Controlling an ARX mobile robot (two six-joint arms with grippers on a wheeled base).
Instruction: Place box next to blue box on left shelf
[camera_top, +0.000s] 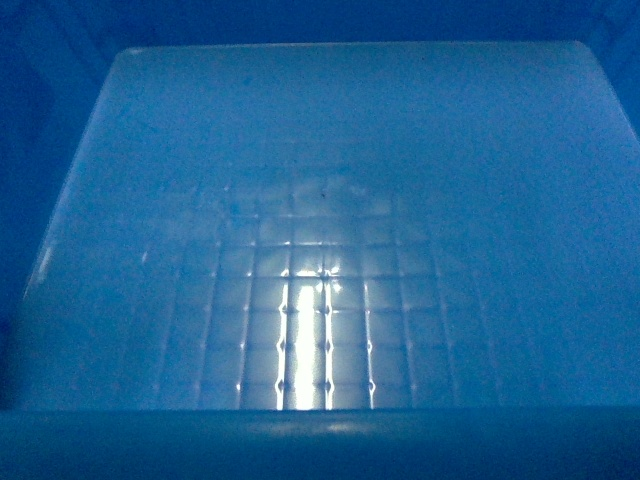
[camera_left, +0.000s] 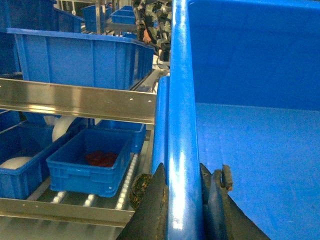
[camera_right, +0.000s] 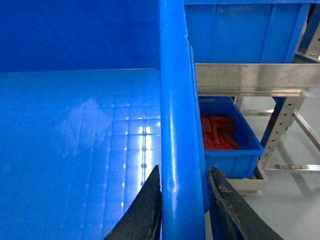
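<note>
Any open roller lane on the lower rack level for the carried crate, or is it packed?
Crowded on the left: the small crate with red parts sits on the rollers beside a crate holding white items. One bare lane: between that small crate and the carried box. Both the left gripper and right gripper clamp its rims.

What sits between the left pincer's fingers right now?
The box's rim; in the left wrist view, the left pincer straddles it, one finger on each side.
</note>
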